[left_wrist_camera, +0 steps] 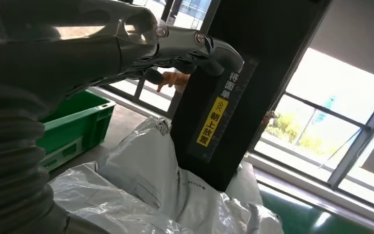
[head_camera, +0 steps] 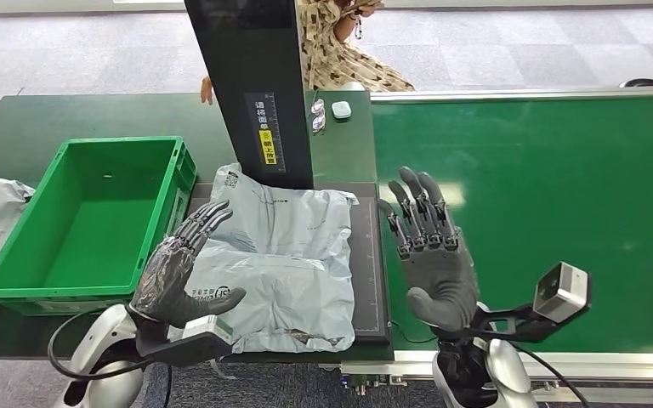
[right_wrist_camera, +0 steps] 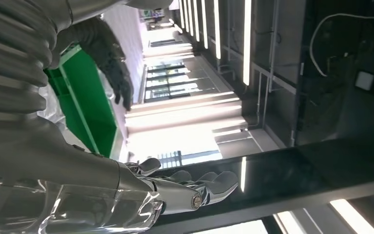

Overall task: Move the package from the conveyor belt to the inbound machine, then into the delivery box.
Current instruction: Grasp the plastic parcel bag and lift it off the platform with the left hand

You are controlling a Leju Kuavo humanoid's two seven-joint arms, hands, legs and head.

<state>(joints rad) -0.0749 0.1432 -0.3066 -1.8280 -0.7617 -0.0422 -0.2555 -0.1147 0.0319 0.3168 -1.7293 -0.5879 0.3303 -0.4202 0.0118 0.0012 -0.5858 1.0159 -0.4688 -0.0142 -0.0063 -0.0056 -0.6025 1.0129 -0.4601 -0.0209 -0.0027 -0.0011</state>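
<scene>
Left hand (head_camera: 178, 272) hovers with fingers spread, empty, over the nine-o'clock edge of the grey poly-mailer package (head_camera: 285, 268). Right hand (head_camera: 429, 255) is wide and empty at three o'clock. The package lies on the inbound machine's black platform (head_camera: 367, 263), so the scan step looks current. Next: grasp it and carry it toward nine o'clock into the green delivery box (head_camera: 85, 221).

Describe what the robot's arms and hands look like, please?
Each hand, left and right, is dark grey to black with many jointed, segmented fingers, and a dark skin covers the palm. The forearms are shiny silver shells. A small silver camera box sits on a black bracket at the right wrist, and black cables loop by both wrists. Up close, a grey ribbed cover wraps the wrist.
</scene>
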